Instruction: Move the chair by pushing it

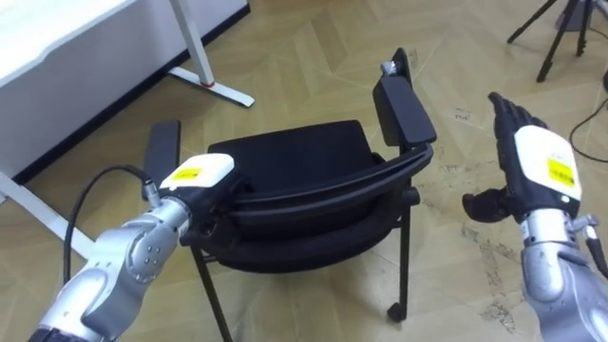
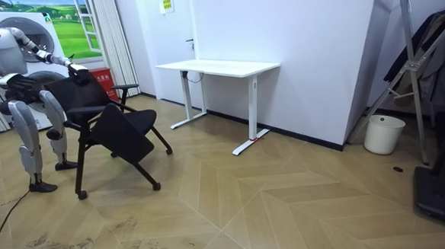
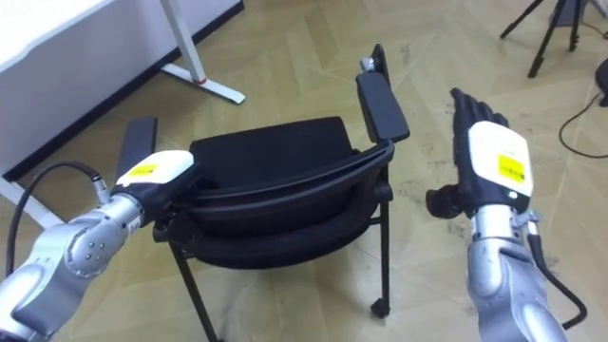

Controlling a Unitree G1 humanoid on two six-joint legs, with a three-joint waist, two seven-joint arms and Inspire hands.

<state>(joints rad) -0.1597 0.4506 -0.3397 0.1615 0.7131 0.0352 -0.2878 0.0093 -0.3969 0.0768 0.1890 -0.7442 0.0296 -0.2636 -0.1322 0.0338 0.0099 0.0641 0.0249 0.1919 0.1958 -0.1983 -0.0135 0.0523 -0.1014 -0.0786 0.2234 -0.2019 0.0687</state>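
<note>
On the black chair (image 1: 294,152) back, left hand (image 1: 199,177), grip unclear; right hand (image 1: 540,167) spread

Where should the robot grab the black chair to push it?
The curved top of the backrest, from behind, where the robot stands: it's the nearest, highest bar, wide enough for both hands. The left hand is at its left end; the right hand is open, apart.
</note>
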